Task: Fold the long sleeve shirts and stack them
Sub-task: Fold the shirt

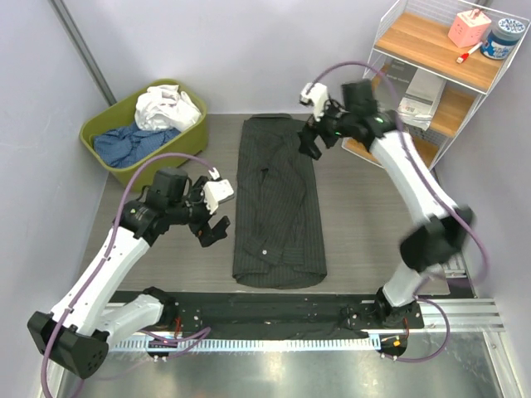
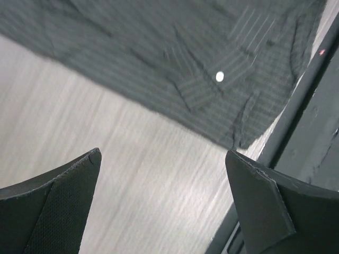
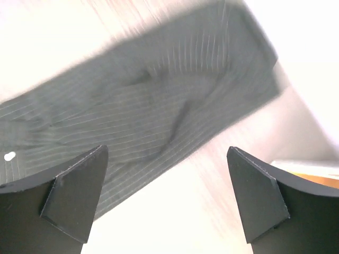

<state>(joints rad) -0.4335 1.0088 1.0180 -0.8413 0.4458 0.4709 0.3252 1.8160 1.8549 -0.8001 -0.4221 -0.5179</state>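
A dark pinstriped long sleeve shirt [image 1: 276, 203] lies flat in a long narrow strip down the middle of the table, sleeves folded in, collar end near the back edge. My left gripper [image 1: 212, 231] hovers open over bare table just left of the shirt's near half; its wrist view shows the shirt's cuff and a white button [image 2: 220, 76] ahead of the empty fingers. My right gripper [image 1: 309, 143] hangs open above the shirt's far right corner. In its wrist view the striped cloth [image 3: 153, 114] passes under the spread fingers, with nothing between them.
A green bin [image 1: 143, 131] at the back left holds a white and a blue garment. A white wire shelf unit [image 1: 440, 75] with boxes and a jar stands at the back right. A black rail [image 1: 274, 307] runs along the table's front edge.
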